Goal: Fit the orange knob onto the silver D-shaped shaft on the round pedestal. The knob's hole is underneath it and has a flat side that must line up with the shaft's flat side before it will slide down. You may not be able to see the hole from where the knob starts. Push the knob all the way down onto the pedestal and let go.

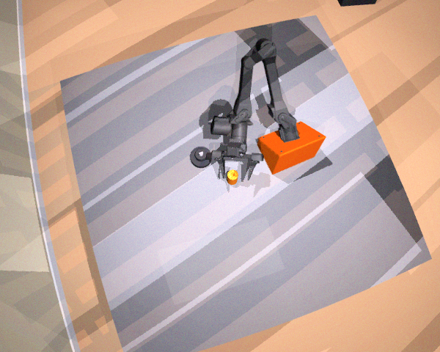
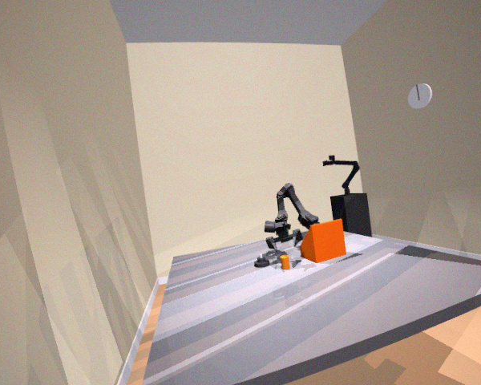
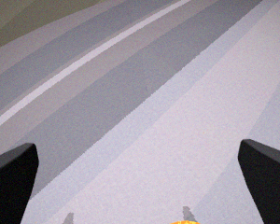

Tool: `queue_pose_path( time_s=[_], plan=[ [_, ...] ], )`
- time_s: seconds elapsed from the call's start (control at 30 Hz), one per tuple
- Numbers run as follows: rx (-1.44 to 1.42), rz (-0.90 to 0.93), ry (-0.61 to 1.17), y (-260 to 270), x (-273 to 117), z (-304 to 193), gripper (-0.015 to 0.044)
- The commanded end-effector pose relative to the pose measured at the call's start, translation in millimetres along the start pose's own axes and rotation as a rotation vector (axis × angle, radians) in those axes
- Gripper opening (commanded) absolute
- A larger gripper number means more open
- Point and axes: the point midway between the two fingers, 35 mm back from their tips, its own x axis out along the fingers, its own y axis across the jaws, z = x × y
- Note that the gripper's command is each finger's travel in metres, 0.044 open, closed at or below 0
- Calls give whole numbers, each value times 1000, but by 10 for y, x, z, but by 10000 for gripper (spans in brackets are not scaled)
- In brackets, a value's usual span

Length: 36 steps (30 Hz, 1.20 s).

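Behind everything in the exterior view, one pale cream wall (image 2: 236,124).

Next, one grey table (image 1: 213,246) (image 2: 294,314) (image 3: 131,117), striped with light and shadow; its near edge is cut off in both the top and exterior views.

One black cabinet (image 2: 350,211), its foot hidden behind the table.

One dark grey six-joint arm (image 1: 245,83) (image 2: 295,203), bent high, mounted on an orange wedge-shaped block (image 1: 294,153) (image 2: 328,240) with small dark dots on its upper face, too small to identify.

One slim black jointed arm (image 2: 350,176), standing on the cabinet.

One round white wall clock (image 2: 419,95), dark hand visible; any lettering too small to read.

One parallel-jaw gripper (image 1: 235,178) (image 2: 286,249) (image 3: 139,153), fingers spread wide, holding nothing.

One round dark pedestal (image 1: 200,162) (image 2: 261,264), near the knob.

One orange knob (image 1: 232,177) (image 2: 284,262) (image 3: 185,222), upright on the table below the gripper, off the shaft; mostly cut off in the wrist view, underside hidden.

One silver shaft (image 1: 200,153) (image 2: 260,257), upright on the pedestal; its flat side cannot be made out.
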Motion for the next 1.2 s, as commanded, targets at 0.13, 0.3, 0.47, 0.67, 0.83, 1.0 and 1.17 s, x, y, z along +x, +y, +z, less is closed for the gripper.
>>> queue_pose_path(
  time_s=[0.13,0.3,0.47,0.67,0.83,1.0,1.17],
  plan=[
    [178,112,632,122,122,-28,440],
    [80,-66,1016,45,-56,160,440],
    [-22,-216,1146,-35,-161,374,440],
    [-22,-216,1146,-35,-161,374,440],
    [-22,-216,1146,-39,-163,374,440],
    [-8,-225,1145,-39,-163,374,440],
    [372,-467,1078,-39,-163,373,440]
  ],
)
